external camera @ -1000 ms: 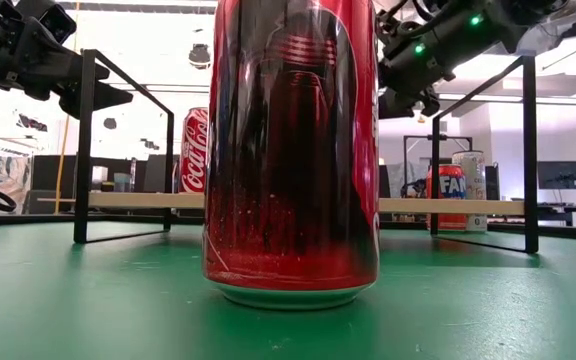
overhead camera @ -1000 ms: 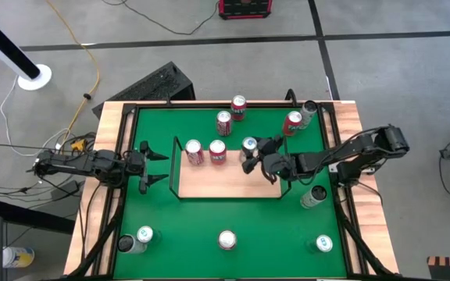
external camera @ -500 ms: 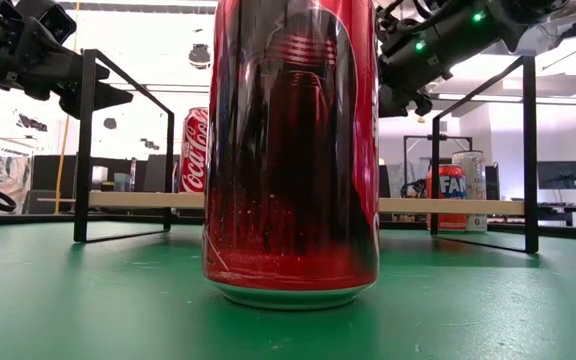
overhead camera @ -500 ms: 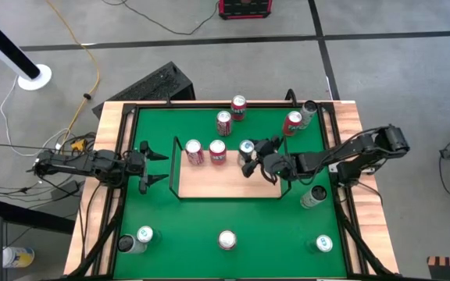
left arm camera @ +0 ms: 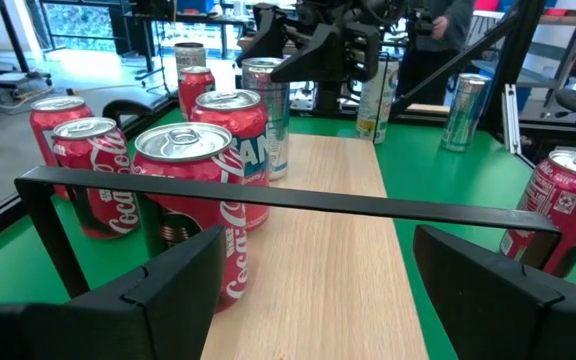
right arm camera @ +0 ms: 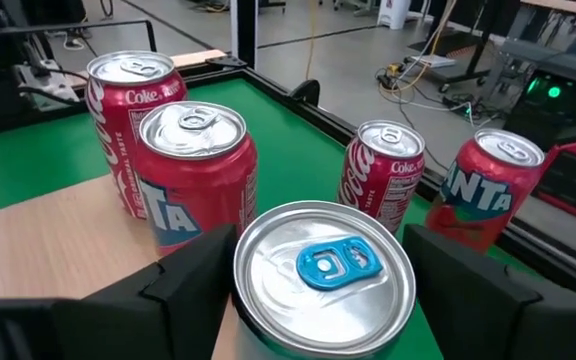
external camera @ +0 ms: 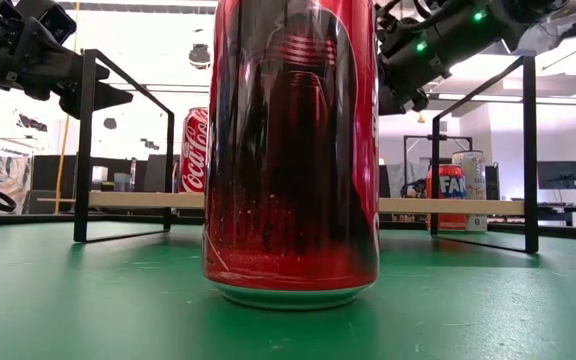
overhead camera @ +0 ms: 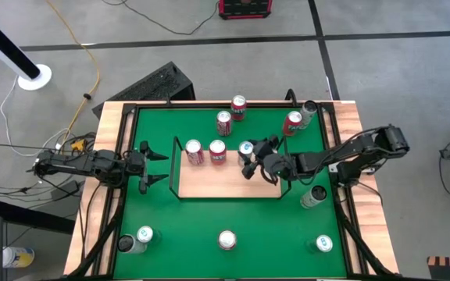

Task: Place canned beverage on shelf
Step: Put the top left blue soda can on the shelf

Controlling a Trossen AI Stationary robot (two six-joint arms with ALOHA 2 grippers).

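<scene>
Silver can being let go by the right hand, now in the row on the shelf

The right hand (overhead camera: 254,160) is opening its two fingers around a silver can with a blue tab (right arm camera: 324,272) at roughly the two o'clock corner of the shelf (overhead camera: 225,181), just beside the two red cans (overhead camera: 205,151) already standing along the shelf's twelve o'clock edge. The can's base is resting on the board. The likely trouble is crowding: the nearer red can (right arm camera: 196,168) stands close at the nine o'clock side, so a sideways drift or a wide release could knock it over, and a finger catching on it could tip the silver can itself. The left hand (overhead camera: 151,163) waits spread open and empty at the shelf's nine o'clock end, above the green worktop (overhead camera: 194,226).
</scene>
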